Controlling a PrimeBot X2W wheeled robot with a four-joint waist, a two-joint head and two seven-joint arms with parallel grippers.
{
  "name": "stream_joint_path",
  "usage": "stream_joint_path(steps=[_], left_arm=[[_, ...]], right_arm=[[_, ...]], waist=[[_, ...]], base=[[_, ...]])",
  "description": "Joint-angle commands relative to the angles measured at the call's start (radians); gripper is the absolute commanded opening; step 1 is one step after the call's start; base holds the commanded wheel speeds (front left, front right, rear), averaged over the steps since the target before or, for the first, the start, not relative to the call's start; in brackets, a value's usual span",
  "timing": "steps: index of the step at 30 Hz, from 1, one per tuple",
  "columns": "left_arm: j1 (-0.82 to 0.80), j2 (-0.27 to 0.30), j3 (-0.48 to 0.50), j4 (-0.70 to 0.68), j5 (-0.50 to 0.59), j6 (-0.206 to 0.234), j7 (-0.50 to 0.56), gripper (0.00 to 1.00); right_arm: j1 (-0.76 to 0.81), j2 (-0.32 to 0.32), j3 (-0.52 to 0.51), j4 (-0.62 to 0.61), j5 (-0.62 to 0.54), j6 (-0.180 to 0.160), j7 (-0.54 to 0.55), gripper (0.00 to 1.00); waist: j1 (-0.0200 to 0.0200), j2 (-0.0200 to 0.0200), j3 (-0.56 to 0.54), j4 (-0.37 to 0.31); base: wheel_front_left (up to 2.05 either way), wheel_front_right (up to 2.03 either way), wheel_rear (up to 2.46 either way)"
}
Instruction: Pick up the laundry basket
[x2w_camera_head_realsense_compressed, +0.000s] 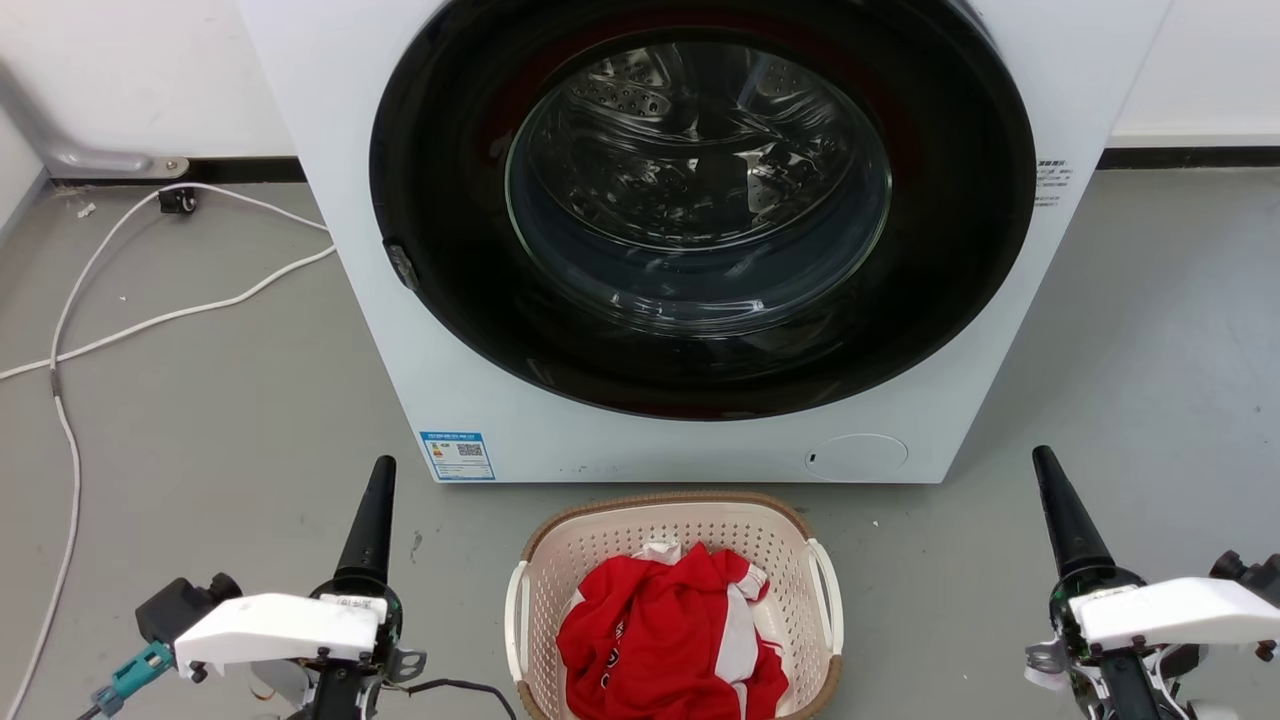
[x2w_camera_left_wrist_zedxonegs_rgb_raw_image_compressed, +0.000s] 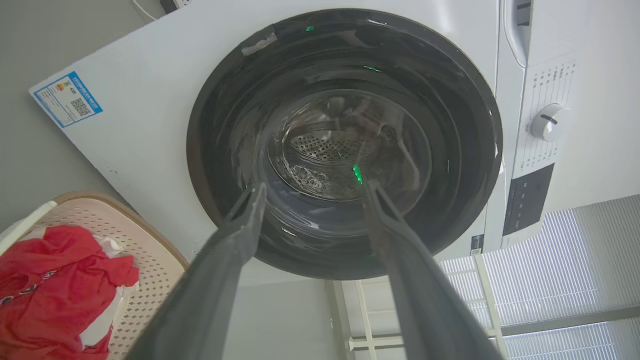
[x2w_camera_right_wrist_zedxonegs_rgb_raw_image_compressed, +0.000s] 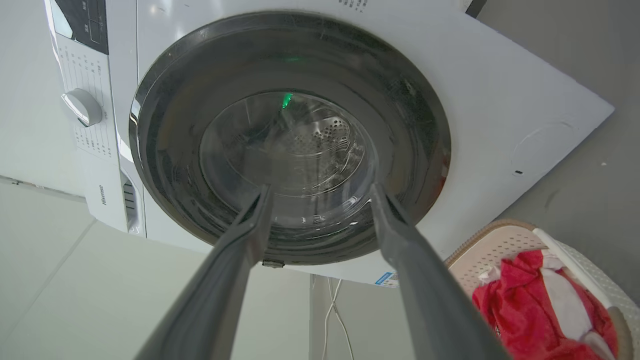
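The laundry basket (x2w_camera_head_realsense_compressed: 600, 545), beige and perforated with a brown rim and white side handles, sits on the grey floor at the bottom centre of the head view, right before the washing machine. A red and white garment (x2w_camera_head_realsense_compressed: 670, 630) lies bunched inside it. My left gripper (x2w_camera_head_realsense_compressed: 381, 468) hovers to the basket's left, my right gripper (x2w_camera_head_realsense_compressed: 1046, 460) to its right, both well apart from it. In the left wrist view the left gripper (x2w_camera_left_wrist_zedxonegs_rgb_raw_image_compressed: 315, 186) stands open with nothing between its fingers, and the basket (x2w_camera_left_wrist_zedxonegs_rgb_raw_image_compressed: 150, 260) sits at lower left. The right gripper (x2w_camera_right_wrist_zedxonegs_rgb_raw_image_compressed: 321, 188) is likewise open, with the basket (x2w_camera_right_wrist_zedxonegs_rgb_raw_image_compressed: 500, 245) at lower right.
The white washing machine (x2w_camera_head_realsense_compressed: 400, 330) with its round dark glass door (x2w_camera_head_realsense_compressed: 700, 200) shut stands directly behind the basket. White cables (x2w_camera_head_realsense_compressed: 150, 320) trail over the floor at the left. Bare grey floor lies on both sides of the basket.
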Motion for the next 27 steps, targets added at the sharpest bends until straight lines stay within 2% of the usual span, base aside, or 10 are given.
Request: stream_joint_path(steps=[1,14,27], left_arm=[[-0.024,0.005,-0.007,-0.026,0.045,0.0,-0.011,1.0],[-0.008,0.014,-0.048,-0.032,0.335,0.0,-0.06,1.0],[-0.011,0.012,-0.075,-0.022,0.512,0.0,-0.1,1.0]], right_arm=[[-0.023,-0.006,0.006,-0.025,-0.056,0.0,-0.01,1.0],[-0.004,-0.001,0.016,-0.052,-0.37,0.0,-0.052,1.0],[0.003,0.001,0.03,-0.075,-0.562,0.0,-0.056,1.0]], waist=[[0.0,-0.0001,-0.001,0.0],[0.0,-0.0001,-0.007,-0.001],[0.0,-0.0001,-0.006,-0.006]], base=[[0.0,0.0,0.0],[0.0,0.0,0.0],[0.0,0.0,0.0]])
